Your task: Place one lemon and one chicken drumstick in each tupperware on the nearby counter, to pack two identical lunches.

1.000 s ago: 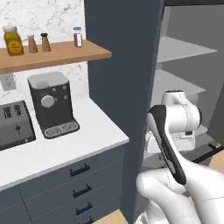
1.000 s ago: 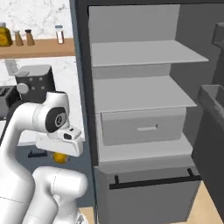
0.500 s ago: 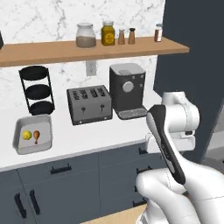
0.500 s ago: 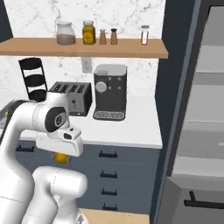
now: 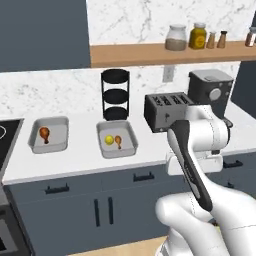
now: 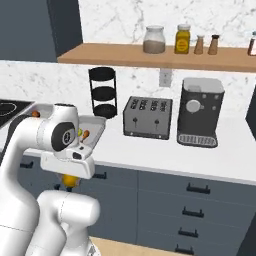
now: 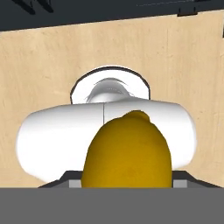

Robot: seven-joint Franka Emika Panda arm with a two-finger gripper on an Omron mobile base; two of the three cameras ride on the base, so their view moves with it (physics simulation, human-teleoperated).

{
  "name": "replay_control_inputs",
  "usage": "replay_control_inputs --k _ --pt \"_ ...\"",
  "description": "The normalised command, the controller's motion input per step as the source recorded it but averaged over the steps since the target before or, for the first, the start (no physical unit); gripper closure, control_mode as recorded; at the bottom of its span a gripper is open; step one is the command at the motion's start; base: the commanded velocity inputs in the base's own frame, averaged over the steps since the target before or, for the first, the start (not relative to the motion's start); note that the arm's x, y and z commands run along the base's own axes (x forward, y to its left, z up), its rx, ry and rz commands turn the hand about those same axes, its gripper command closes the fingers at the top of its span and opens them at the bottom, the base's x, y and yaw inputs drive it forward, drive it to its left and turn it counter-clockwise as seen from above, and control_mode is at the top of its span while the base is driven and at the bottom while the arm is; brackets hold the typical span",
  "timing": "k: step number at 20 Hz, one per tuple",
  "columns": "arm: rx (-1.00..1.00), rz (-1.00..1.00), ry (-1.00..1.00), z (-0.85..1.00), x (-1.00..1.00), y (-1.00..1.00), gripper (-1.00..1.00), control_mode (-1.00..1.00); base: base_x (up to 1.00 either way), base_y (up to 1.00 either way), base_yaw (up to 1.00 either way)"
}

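Left tupperware (image 5: 49, 135): we see it on the worktop (image 5: 80, 159) at the far left, holding one drumstick (image 5: 44, 133) and no lemon.
Right tupperware (image 5: 118, 139): just right of the first, before the black rack (image 5: 115, 95); it holds a lemon (image 5: 108, 140) and a drumstick (image 5: 118, 141), so we judge it packed.
Held lemon (image 7: 127, 151): in the hand view it sits between the pincer's fingers, close to the camera, above the wooden floor (image 7: 39, 74); in the right base view it shows yellow under the wrist (image 6: 70, 180).
Pincer: closed on that lemon, about half spread.
Arm pose: folded tight, the hand tucked low in front of the cabinets and pointing down.
Step in hand: we judge this to be carrying the lemon to the left tupperware.
Doing it well: we would lift above the worktop edge first, then lower beside the drumstick before releasing.
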Motion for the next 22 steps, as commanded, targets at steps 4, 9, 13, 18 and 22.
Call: replay_control_inputs --k 4,9,13,18,22 --pt "0.0 0.0 0.0 0.0 0.0 0.0 1.0 1.0 0.32 1.0 0.08" --pt "0.0 0.0 0.0 0.0 0.0 0.0 1.0 1.0 0.51 1.0 0.06" --pt "0.0 0.0 0.0 0.0 0.0 0.0 1.0 1.0 0.59 1.0 0.0" --pt "0.0 0.0 0.0 0.0 0.0 0.0 1.0 1.0 0.63 0.79 0.0" --pt "0.0 0.0 0.0 0.0 0.0 0.0 1.0 1.0 1.0 -0.22 0.02"
